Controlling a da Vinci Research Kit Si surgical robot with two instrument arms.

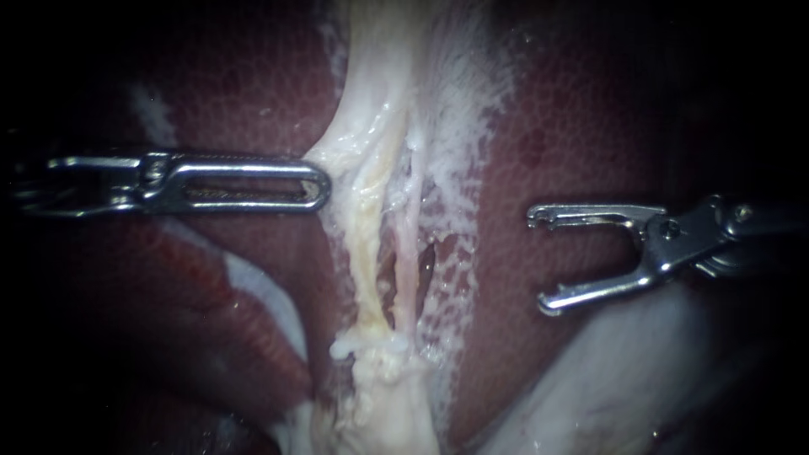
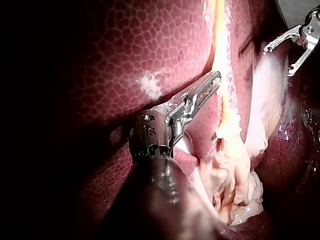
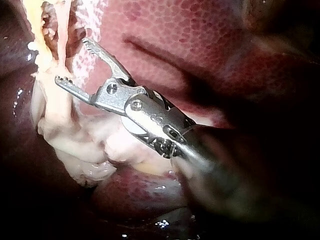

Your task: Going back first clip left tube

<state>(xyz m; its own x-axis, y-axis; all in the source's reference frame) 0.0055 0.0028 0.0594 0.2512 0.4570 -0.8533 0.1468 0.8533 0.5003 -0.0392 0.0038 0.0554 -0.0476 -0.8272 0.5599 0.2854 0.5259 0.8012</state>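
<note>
Endoscope view, 9 o'clock: left instrument [image 1: 318,187] lies level, shaft in from the left. Tool is together, tip touching the edge of the white tissue [image 1: 371,93] that carries the tubes. I see that edge pinched in it. The left wrist view agrees: both jaws lie flat on each other, tip just beside the cream strand.

Centre: two strands run from 12 to 6 o'clock over the liver [image 1: 236,93].
- Left tube [image 1: 367,240]: cream-yellow, the thicker one.
- Right tube [image 1: 406,244]: pink, thinner, just beside it, with a dark slit between them.
- A white clip shows across the lower end of the left tube.

Handling, my judgement: the left tube looks soft, wet and light. It is likely slippery, and would tear before it resisted. The best hold is on the bare mid-span at dead centre, taken square across. I would avoid the frayed fatty lump [image 1: 371,350] toward 6 o'clock.

3 o'clock: right instrument [image 1: 539,263], shaft in from the right. Tool is spread wide and empty, hooked tips pointing toward 9 o'clock. It sits well apart from the tubes, with bare liver between. In the right wrist view one tip lies over pale tissue; I cannot tell whether it touches.

That pose suits a retreat. A straight pull toward 3 o'clock should keep clear of both strands.
</note>
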